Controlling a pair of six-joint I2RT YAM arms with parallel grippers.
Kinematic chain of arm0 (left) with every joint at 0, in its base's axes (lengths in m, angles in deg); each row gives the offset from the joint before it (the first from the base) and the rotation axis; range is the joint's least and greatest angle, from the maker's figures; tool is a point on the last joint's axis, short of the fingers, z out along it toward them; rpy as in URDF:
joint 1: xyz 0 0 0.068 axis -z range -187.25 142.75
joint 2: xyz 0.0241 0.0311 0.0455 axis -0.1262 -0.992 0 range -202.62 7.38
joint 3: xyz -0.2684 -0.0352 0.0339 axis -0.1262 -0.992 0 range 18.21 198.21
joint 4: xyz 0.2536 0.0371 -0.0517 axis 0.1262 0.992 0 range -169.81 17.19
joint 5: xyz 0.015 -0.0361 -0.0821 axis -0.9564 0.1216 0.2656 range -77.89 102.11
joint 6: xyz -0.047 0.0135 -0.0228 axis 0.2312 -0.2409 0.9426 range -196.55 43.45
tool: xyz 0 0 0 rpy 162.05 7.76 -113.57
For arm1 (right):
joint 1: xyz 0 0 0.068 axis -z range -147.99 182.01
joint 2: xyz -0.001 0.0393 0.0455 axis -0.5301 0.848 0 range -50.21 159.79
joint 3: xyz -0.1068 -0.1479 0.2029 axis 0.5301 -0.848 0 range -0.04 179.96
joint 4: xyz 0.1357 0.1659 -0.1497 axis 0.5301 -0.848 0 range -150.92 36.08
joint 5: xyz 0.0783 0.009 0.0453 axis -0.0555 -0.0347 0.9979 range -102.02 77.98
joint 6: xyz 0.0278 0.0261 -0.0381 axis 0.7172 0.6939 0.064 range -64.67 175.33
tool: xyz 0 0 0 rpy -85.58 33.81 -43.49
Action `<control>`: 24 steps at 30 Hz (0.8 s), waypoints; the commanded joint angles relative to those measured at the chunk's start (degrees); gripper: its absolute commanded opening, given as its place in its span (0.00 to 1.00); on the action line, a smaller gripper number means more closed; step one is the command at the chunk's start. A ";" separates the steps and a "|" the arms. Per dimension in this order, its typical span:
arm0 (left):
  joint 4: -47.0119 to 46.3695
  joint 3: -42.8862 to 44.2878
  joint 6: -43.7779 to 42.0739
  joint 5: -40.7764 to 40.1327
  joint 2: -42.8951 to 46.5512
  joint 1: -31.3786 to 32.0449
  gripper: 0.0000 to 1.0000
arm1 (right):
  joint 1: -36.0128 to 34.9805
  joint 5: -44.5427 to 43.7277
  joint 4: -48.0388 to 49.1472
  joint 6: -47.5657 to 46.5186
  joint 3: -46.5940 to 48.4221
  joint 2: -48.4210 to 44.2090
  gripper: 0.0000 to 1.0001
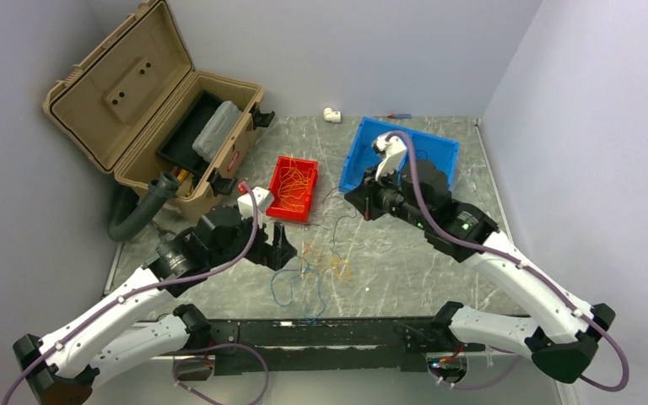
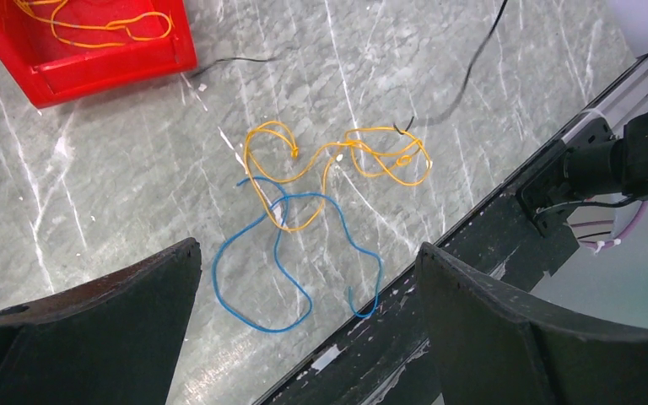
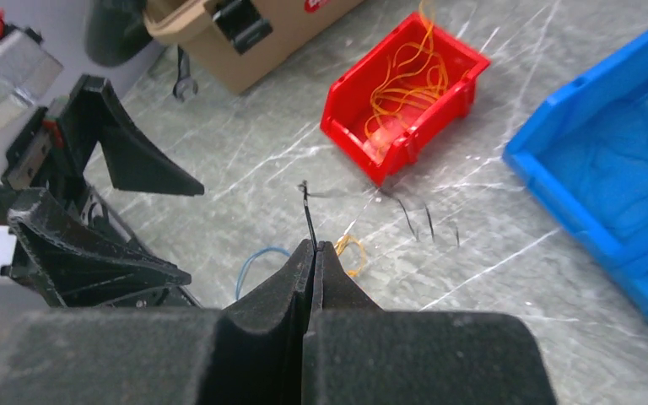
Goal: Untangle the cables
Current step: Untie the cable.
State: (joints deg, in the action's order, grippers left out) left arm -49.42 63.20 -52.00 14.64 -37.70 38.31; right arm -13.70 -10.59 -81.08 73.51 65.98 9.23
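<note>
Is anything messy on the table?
Yes. An orange wire and a blue wire lie looped across each other on the table, outside the red bin. A black wire hooks into the orange one.

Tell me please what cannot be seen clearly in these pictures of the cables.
Blue bin contents: right arm covers them in the top view; right wrist view cuts the bin off.
Black cable, far end: leaves the left wrist view at the top edge.
Yellow cable and blue cable, left wrist view: knotted or only crossing, too thin to tell.
</note>
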 commanded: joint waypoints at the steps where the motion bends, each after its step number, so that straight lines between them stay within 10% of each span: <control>1: -3.49 1.67 -1.46 0.31 1.14 -0.22 0.99 | 0.51 -5.69 -5.08 -0.02 6.97 -2.89 0.00; 24: -48.14 -18.66 -6.09 8.70 -4.23 6.11 0.96 | 0.63 -10.26 -5.16 6.59 14.83 -4.99 0.00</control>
State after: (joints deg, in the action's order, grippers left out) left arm -80.72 48.36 -54.33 21.04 -41.90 42.42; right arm -13.22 -18.85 -88.99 77.62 78.98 5.75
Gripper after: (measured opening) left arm 0.956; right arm 0.010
